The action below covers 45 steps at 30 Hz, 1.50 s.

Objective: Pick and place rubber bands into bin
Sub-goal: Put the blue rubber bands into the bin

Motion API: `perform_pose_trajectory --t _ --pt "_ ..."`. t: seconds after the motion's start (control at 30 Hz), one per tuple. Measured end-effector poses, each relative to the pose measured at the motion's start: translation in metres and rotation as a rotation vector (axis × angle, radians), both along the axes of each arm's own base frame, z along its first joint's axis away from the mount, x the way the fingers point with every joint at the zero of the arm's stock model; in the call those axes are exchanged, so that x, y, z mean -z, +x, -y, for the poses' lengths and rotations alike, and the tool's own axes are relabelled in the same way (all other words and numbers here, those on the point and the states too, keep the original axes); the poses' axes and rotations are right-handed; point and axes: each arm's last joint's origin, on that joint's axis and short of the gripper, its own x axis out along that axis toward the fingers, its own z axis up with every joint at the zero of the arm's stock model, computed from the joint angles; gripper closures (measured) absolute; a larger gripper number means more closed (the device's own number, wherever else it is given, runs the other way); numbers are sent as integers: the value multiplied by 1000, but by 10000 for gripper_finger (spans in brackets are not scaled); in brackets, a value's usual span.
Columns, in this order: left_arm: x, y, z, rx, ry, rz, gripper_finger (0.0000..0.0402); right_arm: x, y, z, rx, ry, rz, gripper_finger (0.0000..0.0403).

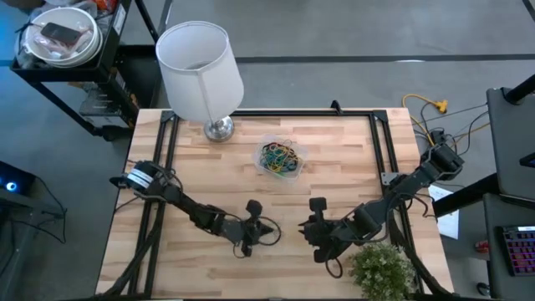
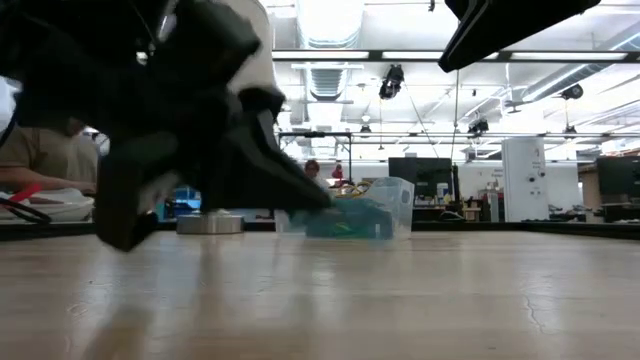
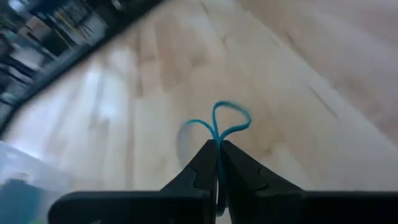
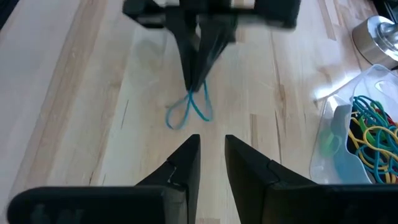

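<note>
My left gripper (image 3: 217, 144) is pinched on a blue rubber band (image 3: 225, 121), loop dangling just off the table (image 1: 334, 167). The bin (image 1: 282, 157) sits ahead & to the right, nearer L arm's load. Right gripper (image 4: 211, 152) is mostly shut w/ nothing in it, facing the band.

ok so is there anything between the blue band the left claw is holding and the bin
Nothing visible. The left claw is shut on a blue rubber band near the table's front. The bin sits farther back, with bare wood between them. The lamp stands off to the bin's side, and the right claw waits beside the band.
</note>
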Motion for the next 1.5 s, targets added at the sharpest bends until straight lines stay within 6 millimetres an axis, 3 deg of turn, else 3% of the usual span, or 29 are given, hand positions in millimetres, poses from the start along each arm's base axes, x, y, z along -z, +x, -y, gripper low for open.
perform_pose_trajectory --t 0.17,0.4,0.73,0.9,1.1,1.3,1.5 --pt "-12 -9 0 -5 5 35 400 0 0 0 0 -1 -2 335" --pt "4 -23 -6 3 47 -165 394 0 0 0 0 2 3 335" --pt "6 -23 -7 -12 59 -178 279 1 0 0 1 6 9 335" --pt "5 -23 -10 -107 109 -153 244 3 0 0 1 3 5 335" --pt "3 -26 -13 -160 123 -157 240 3 0 0 0 2 4 335" --pt "-8 -31 -22 -443 181 -56 240 3 0 0 1 4 7 335" --pt "-9 -34 -23 -435 186 -74 240 3 0 0 1 3 5 335"
